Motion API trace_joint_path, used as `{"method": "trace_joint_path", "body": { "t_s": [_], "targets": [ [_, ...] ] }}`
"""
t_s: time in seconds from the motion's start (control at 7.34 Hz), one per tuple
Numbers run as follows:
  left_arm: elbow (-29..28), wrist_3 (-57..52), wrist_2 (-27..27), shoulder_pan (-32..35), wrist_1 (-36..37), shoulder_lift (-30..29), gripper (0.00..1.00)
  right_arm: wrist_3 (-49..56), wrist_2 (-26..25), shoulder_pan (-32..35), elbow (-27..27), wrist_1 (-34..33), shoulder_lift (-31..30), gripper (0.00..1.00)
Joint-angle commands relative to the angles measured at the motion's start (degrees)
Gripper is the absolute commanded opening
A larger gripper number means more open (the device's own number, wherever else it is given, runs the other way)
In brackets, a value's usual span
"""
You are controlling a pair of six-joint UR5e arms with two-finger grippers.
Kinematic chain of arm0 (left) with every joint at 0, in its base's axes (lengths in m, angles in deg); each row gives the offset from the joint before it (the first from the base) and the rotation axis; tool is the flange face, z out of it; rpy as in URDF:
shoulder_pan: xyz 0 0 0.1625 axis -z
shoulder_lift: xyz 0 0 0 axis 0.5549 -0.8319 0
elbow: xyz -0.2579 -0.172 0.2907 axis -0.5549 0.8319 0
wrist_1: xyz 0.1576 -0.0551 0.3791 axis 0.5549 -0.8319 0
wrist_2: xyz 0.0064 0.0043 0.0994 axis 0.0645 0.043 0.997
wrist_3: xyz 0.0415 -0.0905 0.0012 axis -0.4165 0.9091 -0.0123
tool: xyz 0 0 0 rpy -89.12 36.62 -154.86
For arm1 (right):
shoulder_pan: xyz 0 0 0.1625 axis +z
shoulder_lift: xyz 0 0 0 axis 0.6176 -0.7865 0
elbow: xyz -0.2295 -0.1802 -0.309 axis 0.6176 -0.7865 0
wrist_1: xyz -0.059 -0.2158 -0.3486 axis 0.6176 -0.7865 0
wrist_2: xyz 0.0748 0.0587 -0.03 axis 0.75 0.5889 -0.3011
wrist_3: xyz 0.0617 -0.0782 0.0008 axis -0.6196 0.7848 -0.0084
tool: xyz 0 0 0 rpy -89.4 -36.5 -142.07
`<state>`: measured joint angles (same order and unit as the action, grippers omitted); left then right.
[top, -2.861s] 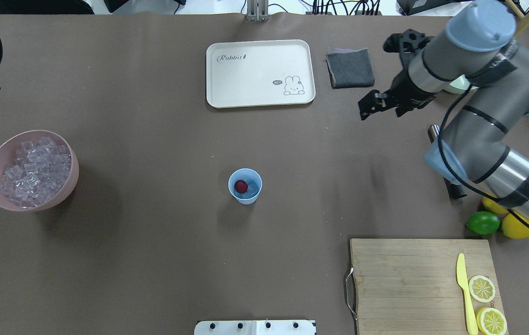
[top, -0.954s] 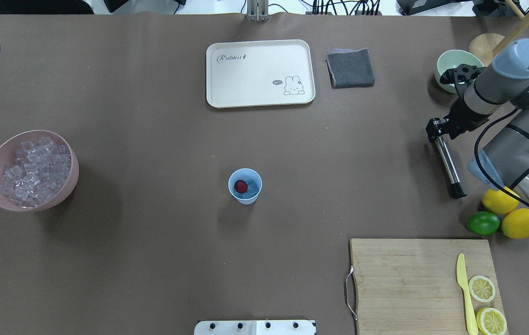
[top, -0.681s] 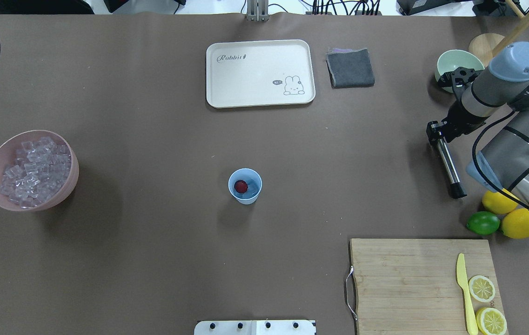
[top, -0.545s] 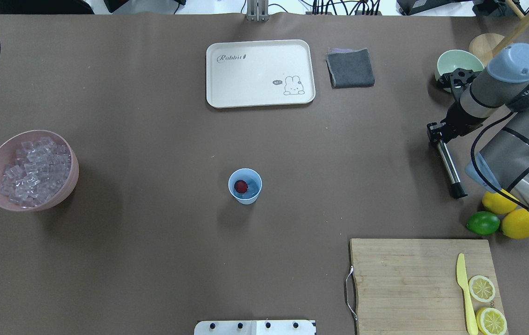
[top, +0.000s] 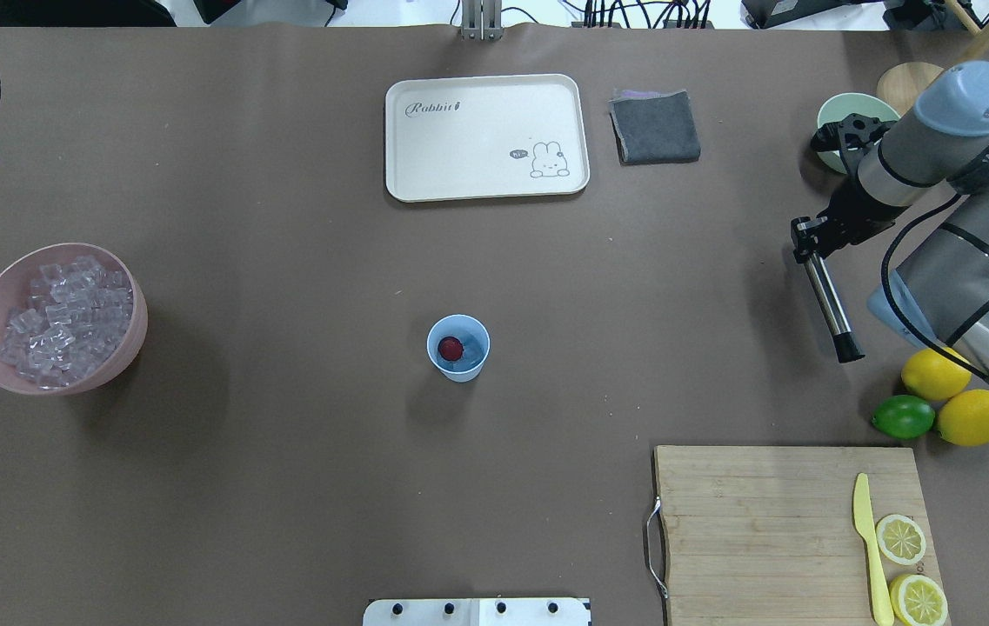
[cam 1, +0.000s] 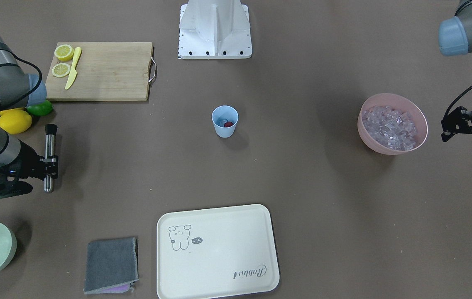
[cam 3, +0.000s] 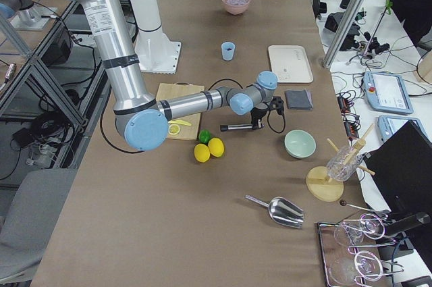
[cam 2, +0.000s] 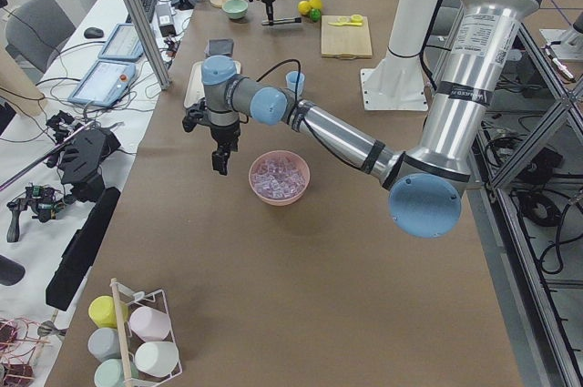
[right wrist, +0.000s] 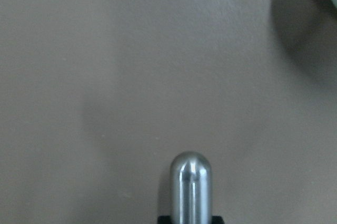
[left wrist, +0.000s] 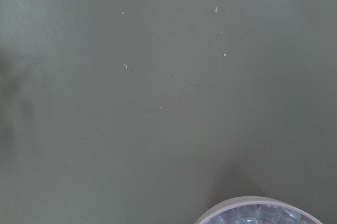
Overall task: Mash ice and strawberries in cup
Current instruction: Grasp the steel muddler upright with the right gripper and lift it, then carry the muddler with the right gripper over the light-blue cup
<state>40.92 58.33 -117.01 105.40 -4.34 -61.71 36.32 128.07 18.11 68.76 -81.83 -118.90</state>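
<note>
Strawberry [top: 451,349] in cup [top: 462,372]; ice [top: 59,317] in bowl [top: 116,369]

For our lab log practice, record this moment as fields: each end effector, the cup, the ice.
right end effector: shut on the steel muddler, near its rounded end
left end effector: open, beside the pink bowl
cup: mid-table, holds one strawberry
ice: heaped in the pink bowl

The light blue cup [top: 463,372] stood upright mid-bench [top: 285,478], the small red strawberry [top: 451,349] inside it. The clear ice [top: 66,320] cubes lay heaped in a pink bowl [top: 127,355], far left.
</note>
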Motion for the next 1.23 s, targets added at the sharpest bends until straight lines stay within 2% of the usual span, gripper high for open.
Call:
{"method": "trace_joint_path", "body": {
  "t_s": [0.0,0.14,0.27,0.41,0.54,0.68,0.82,1.09],
  "targets": [
    [0.39,0.0,0.0,0.03,-0.08,0.27,0.97,-1.42,-3.51,0.18,11.5,0.37,0.45,0.0],
    [0.48,0.0,-0.09,0.03,-0.09,0.36,0.97,-5.69,-4.68,-1.83,16.09,0.46,1.67,0.0],
    [0.39,0.0,-0.52,-0.06,-0.09,0.36,0.97,-6.43,-7.56,-3.24,19.01,3.68,2.98,0.0],
    [0.3,-0.09,-1.57,-0.06,-0.09,0.45,0.97,-8.26,-8.2,-4.82,22.52,4.93,3.78,0.0],
    [0.21,-0.09,-1.58,-0.06,0.0,0.45,0.97,-13.07,-12.04,-7.88,24.99,5.72,5.27,0.0],
    [-0.14,-0.09,-1.67,-0.15,0.0,0.45,0.97,-13.64,-21.3,-14.35,25.45,12.69,6.15,0.0],
    [-0.14,-0.09,-1.58,-0.15,0.0,0.53,0.97,-12.95,-27.92,-19.03,25.11,17.98,6.77,0.0],
    [0.03,-0.09,-1.67,-0.06,0.0,0.62,0.97,-10.33,-36.29,-24.67,24.23,20.39,10.62,0.0]
  ]
}}
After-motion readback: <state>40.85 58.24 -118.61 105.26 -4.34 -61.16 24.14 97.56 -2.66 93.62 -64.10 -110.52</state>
